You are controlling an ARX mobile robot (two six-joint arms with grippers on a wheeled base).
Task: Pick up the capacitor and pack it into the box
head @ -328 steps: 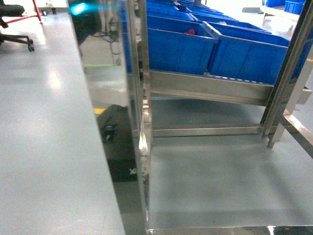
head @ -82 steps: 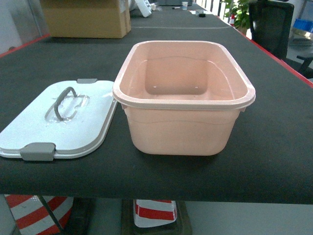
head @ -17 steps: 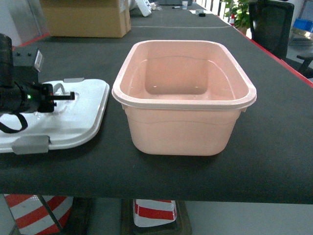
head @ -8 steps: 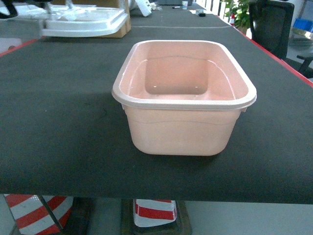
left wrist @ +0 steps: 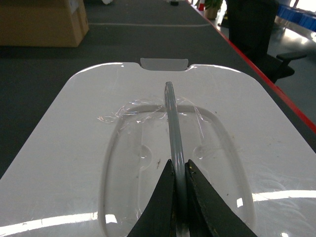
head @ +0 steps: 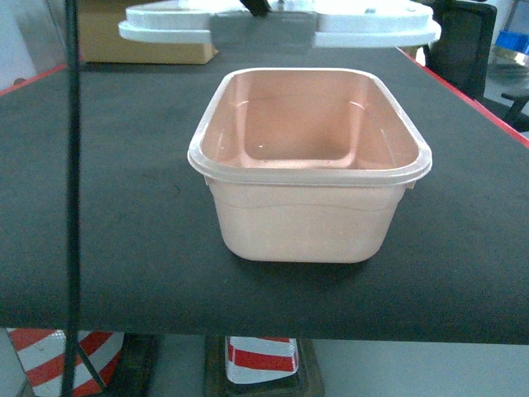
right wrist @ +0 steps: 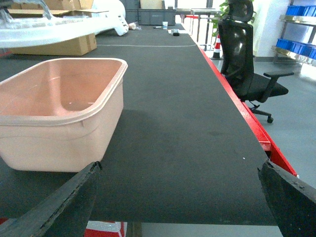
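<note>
The pale pink box (head: 310,169) stands open in the middle of the black table, and its inside shows nothing in it. Its white lid (head: 281,23) hangs in the air above the box's far rim. In the left wrist view my left gripper (left wrist: 178,163) is shut on the lid's grey handle (left wrist: 172,118), with the lid (left wrist: 64,148) level beneath it. My right gripper (right wrist: 180,170) is open and empty, low over the table's near edge to the right of the box (right wrist: 59,108). No capacitor is in view.
A brown cardboard carton (head: 140,37) sits at the table's far left. A black cable (head: 73,182) hangs down the left of the head view. An office chair (right wrist: 247,59) stands beyond the red table edge (right wrist: 252,128) on the right.
The left gripper took the lid by its handle off the table at the left, lifted it, and carried it right; it now hangs over the box's far side.
</note>
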